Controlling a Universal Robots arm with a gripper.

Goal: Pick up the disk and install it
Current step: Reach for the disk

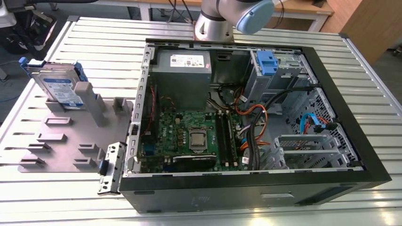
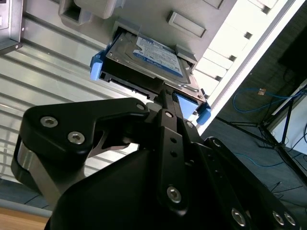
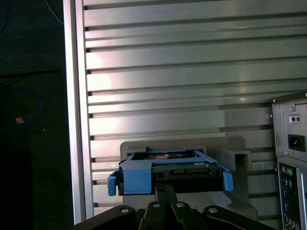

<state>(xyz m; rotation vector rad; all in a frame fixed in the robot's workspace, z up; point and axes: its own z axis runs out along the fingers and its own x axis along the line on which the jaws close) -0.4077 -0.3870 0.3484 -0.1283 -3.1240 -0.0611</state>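
Silver-grey rectangular hard disk [image 1: 60, 87] with blue rails, upright in grey plastic holder [image 1: 63, 141], nine o'clock of open black computer case [image 1: 251, 186], black gripper [image 3: 165, 188] near it, jaws closed together, holding nothing.

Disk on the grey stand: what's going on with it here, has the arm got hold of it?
No. The disk stands on edge in the grey stand, at the exterior view's left of the open computer case on the slatted table. In both wrist views the arm's pincer points at the disk, shut and holding nothing, apart from it. The disk is not yet installed in the case.
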